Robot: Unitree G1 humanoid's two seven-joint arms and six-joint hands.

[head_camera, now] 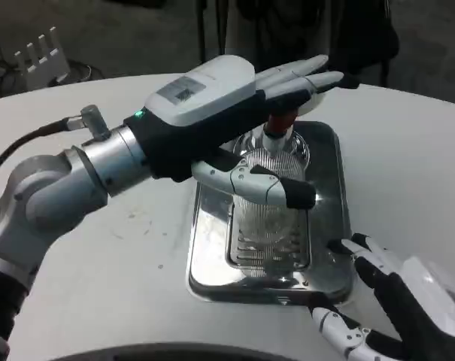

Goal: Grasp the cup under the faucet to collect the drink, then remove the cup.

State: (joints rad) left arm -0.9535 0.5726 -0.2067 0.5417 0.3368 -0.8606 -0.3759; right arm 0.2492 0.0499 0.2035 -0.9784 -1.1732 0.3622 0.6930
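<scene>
No readable text anywhere. A small grey label sits on the white back of the left hand [212, 105], its print too blurred to read.

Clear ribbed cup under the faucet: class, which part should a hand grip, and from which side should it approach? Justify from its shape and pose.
Grip the clear ribbed cup around its upright ribbed wall, coming in sideways from the robot's left. The faucet sits right above the rim, probably blocking a grasp from above, and the round wall suits wrapping fingers. The steel drip tray rim is low.
</scene>
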